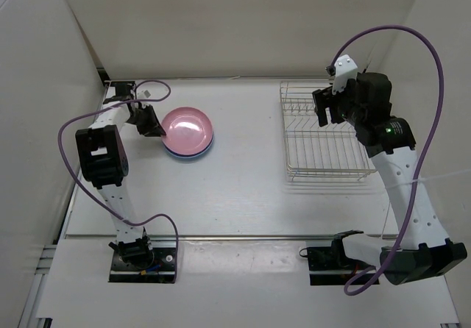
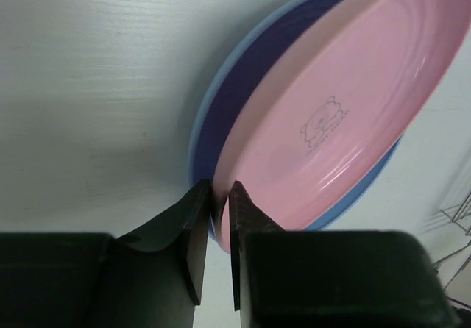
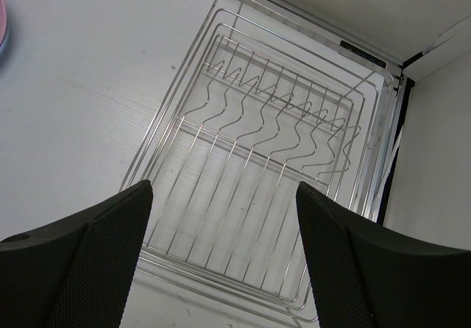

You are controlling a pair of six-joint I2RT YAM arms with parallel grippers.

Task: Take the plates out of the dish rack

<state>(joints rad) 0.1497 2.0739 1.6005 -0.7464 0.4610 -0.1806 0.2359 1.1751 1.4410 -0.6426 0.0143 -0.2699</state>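
Observation:
The pink plate (image 1: 188,126) lies stacked on the light blue plate (image 1: 199,151) on the table at the left. In the left wrist view the pink plate (image 2: 353,100) rests tilted on the blue one (image 2: 221,100). My left gripper (image 1: 158,132) is at the stack's left edge. Its jaws stand slightly apart around the pink rim (image 2: 219,195), with a narrow gap showing. The dish rack (image 1: 327,172) stands at the right and holds no plates. My right gripper (image 1: 324,115) hovers open above the rack (image 3: 257,122), its fingertips (image 3: 140,195) wide apart with nothing between them.
White walls close in the table on the left, back and right. The rack sits close to the right wall. Purple cables loop from both arms. A bare stretch of table lies between the plates and the rack.

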